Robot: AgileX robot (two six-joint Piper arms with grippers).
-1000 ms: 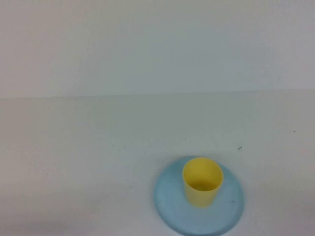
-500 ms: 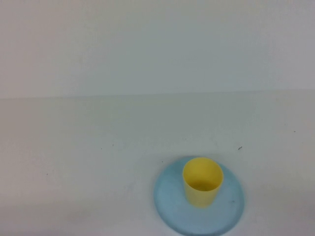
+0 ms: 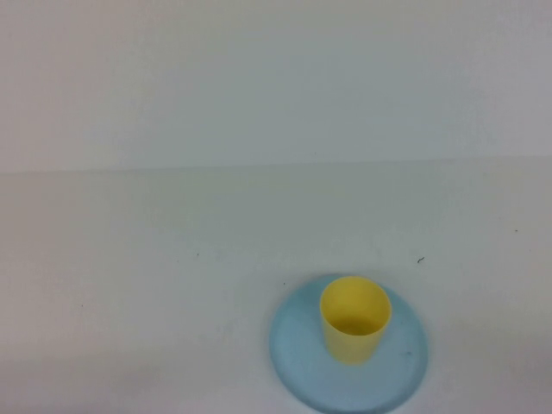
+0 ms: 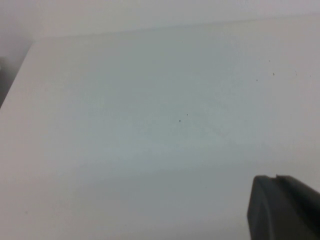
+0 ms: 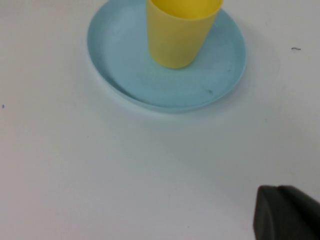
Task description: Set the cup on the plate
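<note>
The yellow cup (image 3: pixel 354 332) stands upright on the light blue plate (image 3: pixel 297 366) near the table's front edge, right of centre. Neither arm shows in the high view. In the right wrist view the cup (image 5: pixel 179 35) and plate (image 5: pixel 125 65) lie ahead of my right gripper (image 5: pixel 278 189), which is well back from them, shut and empty. My left gripper (image 4: pixel 276 178) is shut and empty over bare white table, with no task object in its view.
The white table (image 3: pixel 172 259) meets a white wall at the back. The table's left edge (image 4: pixel 20 75) shows in the left wrist view. A few small dark specks (image 3: pixel 420 260) mark the surface.
</note>
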